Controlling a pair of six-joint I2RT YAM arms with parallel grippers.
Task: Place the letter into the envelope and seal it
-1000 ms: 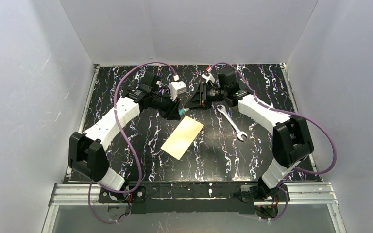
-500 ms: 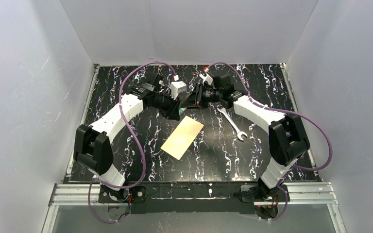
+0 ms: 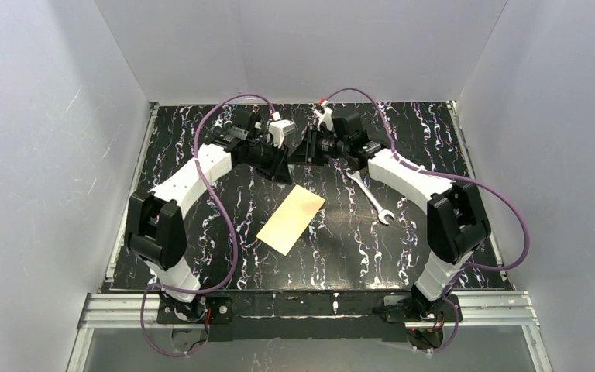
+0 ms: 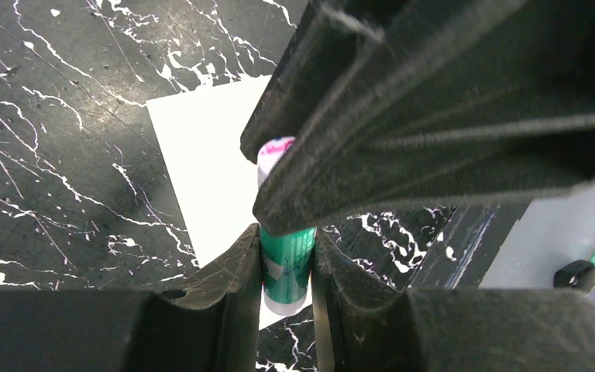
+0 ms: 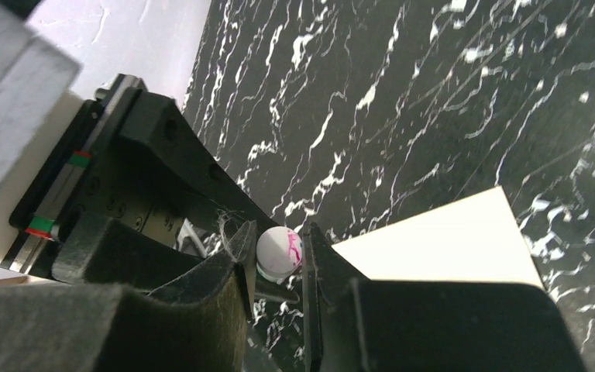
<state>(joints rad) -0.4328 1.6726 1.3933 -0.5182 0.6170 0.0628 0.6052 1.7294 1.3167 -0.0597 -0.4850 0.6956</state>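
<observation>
From above, the envelope (image 3: 290,219) lies flat near the middle of the counter (image 3: 341,248), close by the left gripper. A wrench (image 3: 370,195) lies to its right. The left gripper (image 3: 281,164) and the right gripper (image 3: 308,149) meet at the far side.

In the left wrist view, the left gripper is clenched on the green body of a glue stick (image 4: 287,271). The envelope (image 4: 209,170) lies flat under it.

In the right wrist view, the right gripper grasps the stick's white cap (image 5: 279,253). Its pink print is too blurred to read.
</observation>
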